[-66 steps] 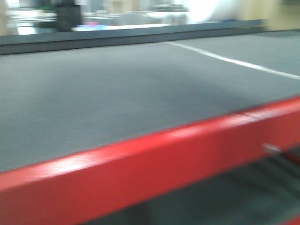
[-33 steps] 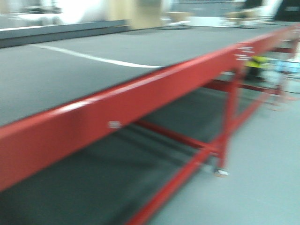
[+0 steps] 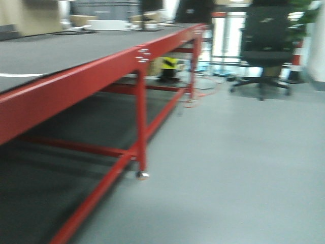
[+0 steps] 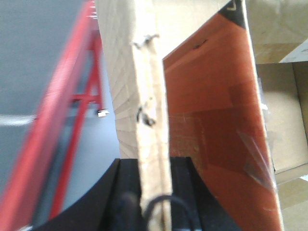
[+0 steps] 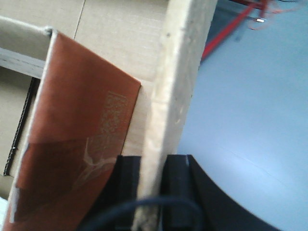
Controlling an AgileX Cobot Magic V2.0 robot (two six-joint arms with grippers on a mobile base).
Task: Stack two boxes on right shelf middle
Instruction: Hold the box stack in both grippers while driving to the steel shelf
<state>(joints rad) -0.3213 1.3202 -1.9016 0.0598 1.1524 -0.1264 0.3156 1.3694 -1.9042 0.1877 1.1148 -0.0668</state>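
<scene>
Grey floor [image 3: 228, 168] spreads through a blurred workroom. A long red-framed bench [image 3: 76, 84] stands on the left and a dark office chair [image 3: 264, 40] at the far right.

In the left wrist view, the bench's red frame runs well apart to the left of the left fingers [image 4: 174, 166]. Those fingers are closed tight on the thin upright edge of a brown cardboard box [image 4: 151, 96], one black finger pressed to each side. A frayed nick shows in the edge above them. Just right of the fingers stands a reddish-brown panel [image 4: 211, 120], meeting the clamped cardboard along its left side. Farther right lies more plain cardboard [image 4: 284, 110].

In the right wrist view, a rust-coloured sheet [image 5: 77, 134] leans against plain cardboard to the left of the right fingers [image 5: 171, 166]. These fingers pinch a pale cardboard edge [image 5: 180, 72] that rises straight up from between them. Whether it belongs to the same box cannot be told. To their right is bare floor, with a red bench leg far off at the top.
</scene>
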